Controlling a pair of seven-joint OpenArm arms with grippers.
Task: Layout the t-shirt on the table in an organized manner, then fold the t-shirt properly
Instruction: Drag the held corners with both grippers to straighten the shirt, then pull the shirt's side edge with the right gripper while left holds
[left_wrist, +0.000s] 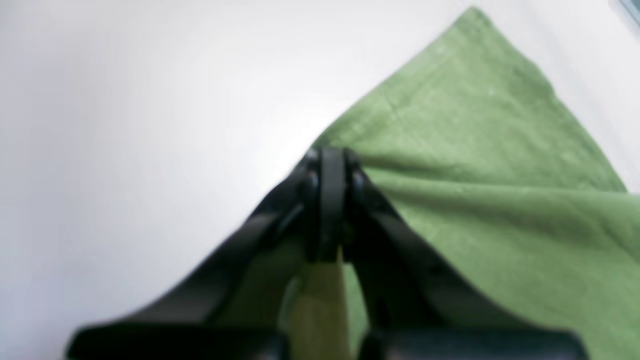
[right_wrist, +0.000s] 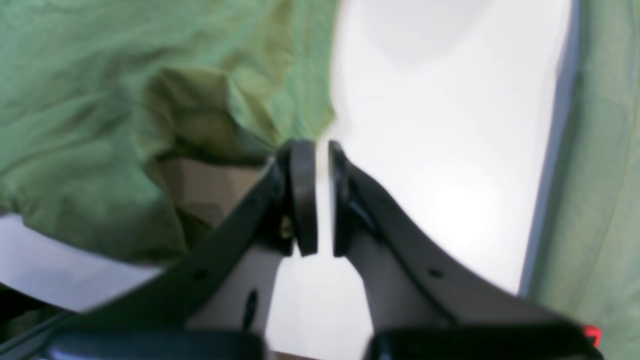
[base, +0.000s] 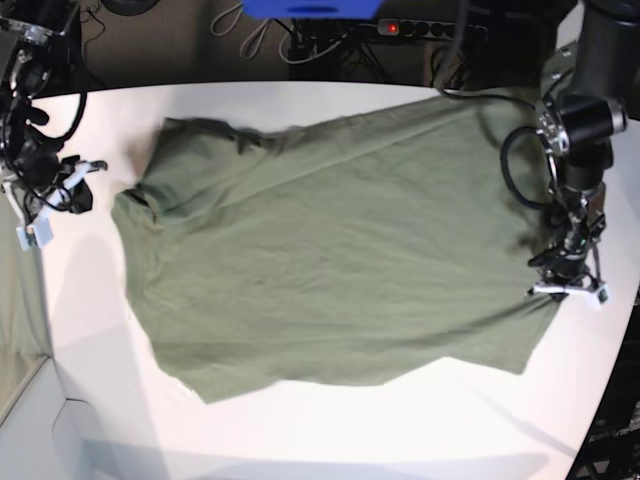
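Note:
The olive-green t-shirt lies spread across the white table, with the collar end at the front and the hem at the back. My left gripper is at the shirt's right edge. In the left wrist view its jaws are shut on the cloth edge, and creases run out from the pinch. My right gripper hovers beside the shirt's left end, apart from it. Up close, the right gripper shows a narrow slit with bare table through it and nothing held. Crumpled shirt cloth lies to its left.
A pale grey-green cloth strip hangs past the table edge near my right arm. Cables and a power strip lie on the dark floor behind the table. The table's curved rim runs close to my left gripper.

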